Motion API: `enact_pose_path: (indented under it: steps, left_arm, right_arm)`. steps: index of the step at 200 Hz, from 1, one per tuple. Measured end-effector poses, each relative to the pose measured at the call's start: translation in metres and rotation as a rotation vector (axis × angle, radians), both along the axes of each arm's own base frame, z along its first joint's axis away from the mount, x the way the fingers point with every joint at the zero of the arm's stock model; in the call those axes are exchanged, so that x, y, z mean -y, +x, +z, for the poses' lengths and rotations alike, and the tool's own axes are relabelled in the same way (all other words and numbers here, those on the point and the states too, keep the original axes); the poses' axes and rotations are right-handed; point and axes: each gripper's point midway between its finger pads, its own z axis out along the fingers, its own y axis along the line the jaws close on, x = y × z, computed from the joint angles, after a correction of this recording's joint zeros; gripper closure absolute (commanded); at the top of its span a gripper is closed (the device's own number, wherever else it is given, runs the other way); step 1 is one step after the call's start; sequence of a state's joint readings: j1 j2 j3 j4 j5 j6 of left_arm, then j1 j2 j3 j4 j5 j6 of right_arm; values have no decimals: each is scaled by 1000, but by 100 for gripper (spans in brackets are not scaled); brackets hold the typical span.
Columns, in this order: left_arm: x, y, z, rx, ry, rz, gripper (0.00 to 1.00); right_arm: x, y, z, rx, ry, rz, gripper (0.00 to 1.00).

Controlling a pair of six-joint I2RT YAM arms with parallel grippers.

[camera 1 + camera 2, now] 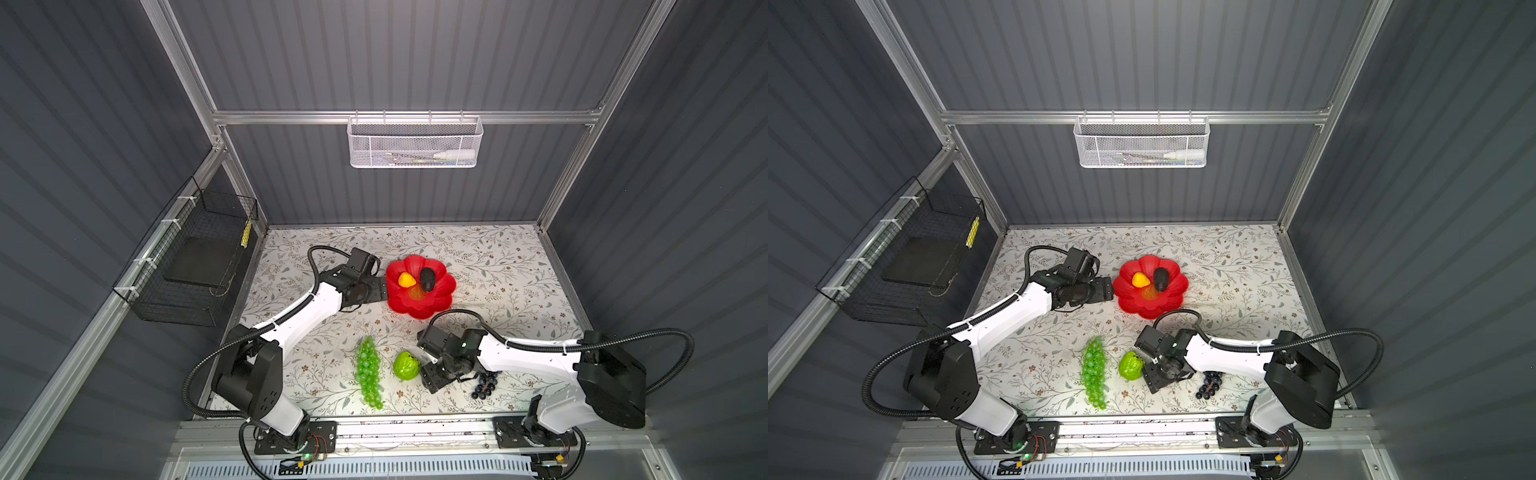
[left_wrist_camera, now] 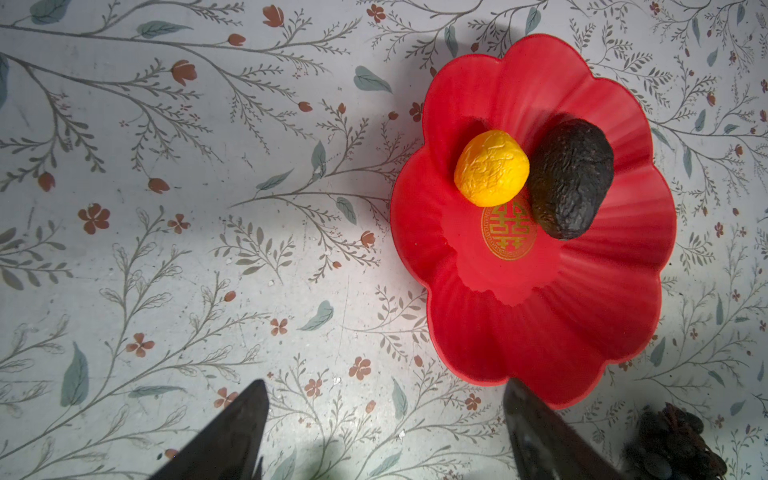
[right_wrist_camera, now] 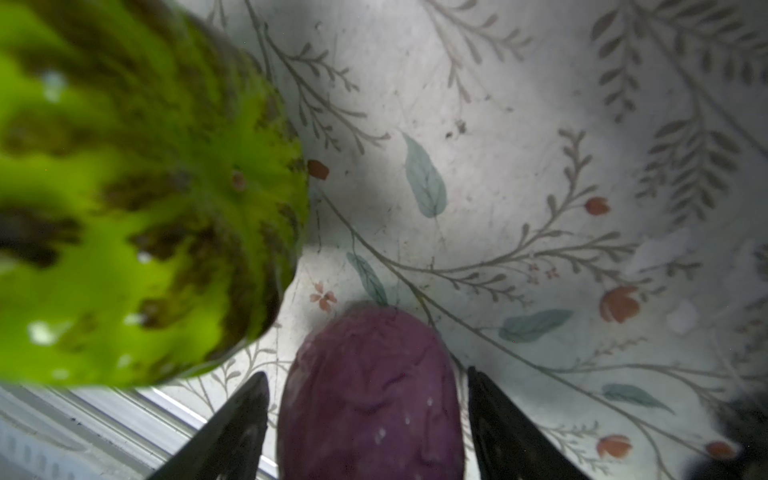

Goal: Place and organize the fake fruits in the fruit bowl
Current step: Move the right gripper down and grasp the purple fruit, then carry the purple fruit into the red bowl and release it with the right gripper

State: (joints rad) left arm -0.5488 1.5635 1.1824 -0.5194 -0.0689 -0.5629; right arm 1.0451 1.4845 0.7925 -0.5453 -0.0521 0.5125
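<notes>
Fake fruits: two in the bowl, four out on the surface

At the right pincer (image 3: 366,372): jaws apart, straddling the small wrinkled purple plastic fruit (image 3: 370,399), with a sliver of gap on either side, so nothing gripped yet. Lined up across the fruit's narrow width, likely for a clean squeeze. Just beside it, the bright green bumpy plastic fruit (image 3: 137,199), close enough to risk a nudge. Further out on the floral-printed surface (image 1: 498,257): the long bunch of translucent green plastic grapes (image 1: 368,372) and, by the right arm, the small dark blue-black grape bunch (image 1: 485,384).

At the left pincer (image 2: 385,384): wide open, empty, set at the edge of the shallow glossy red flower-shaped plastic bowl (image 2: 540,332), one finger overlapping a petal's rim in the wrist view. Probably placed there to leave the bowl's middle free for incoming fruit. Inside, toward the far petals: the yellow plastic pear (image 2: 491,168) touching the black wrinkled avocado (image 2: 571,178), leaving the near half free for the rest.
</notes>
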Motion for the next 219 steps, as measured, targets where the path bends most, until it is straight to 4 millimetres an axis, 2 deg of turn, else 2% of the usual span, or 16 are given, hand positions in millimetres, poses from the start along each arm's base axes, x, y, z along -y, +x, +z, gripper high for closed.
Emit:
enact_pose_path:
  steps: [66,104,126,144,160,198,219]
  left_arm:
    - [-2,1,0,2,8,14,12]
    - [-4,1,-1,1,8,28,13]
    - [-5,3,0,5,13,40,13]
    - [-7,3,-1,8,18,48,13]
    - [-9,4,0,13,26,60,13]
    - [-21,4,12,55,49,101,13]
    - [-26,1,21,80,43,117,13]
  right_arm:
    - [-2,4,-1,27,10,8,48]
    - [2,5,1,34,16,4,49]
    - [9,14,13,31,49,-34,49]
    - [18,28,28,32,86,-91,48]
    - [24,48,49,50,138,-144,47]
    - [25,117,116,179,266,-228,47]
    - [22,153,134,229,300,-254,48]
